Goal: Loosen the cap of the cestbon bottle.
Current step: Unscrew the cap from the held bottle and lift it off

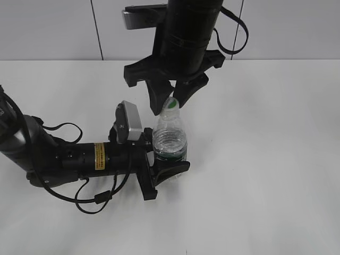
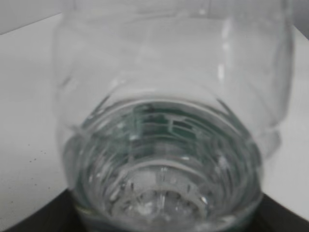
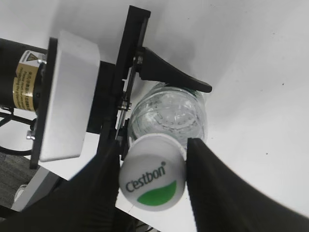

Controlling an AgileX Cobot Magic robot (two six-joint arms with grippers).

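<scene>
Pinched at three and nine o'clock by the right gripper [image 3: 150, 166], the cap [image 3: 152, 180] looks slick, while the left gripper [image 1: 167, 164] clamps the soft, crushable cestbon bottle [image 1: 170, 138].

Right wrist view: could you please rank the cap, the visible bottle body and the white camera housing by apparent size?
1. White camera housing, largest.
2. Bottle body and cap look alike; the cap is nearer the camera and hides part of the bottle, so I won't rank them.

We see what looks like a robotics lab or test bench: a plain white table [image 1: 276, 159] against a bare grey-white panelled wall [image 1: 53, 26], with two black robot arms [image 1: 64, 156] and their cabling on it.
</scene>
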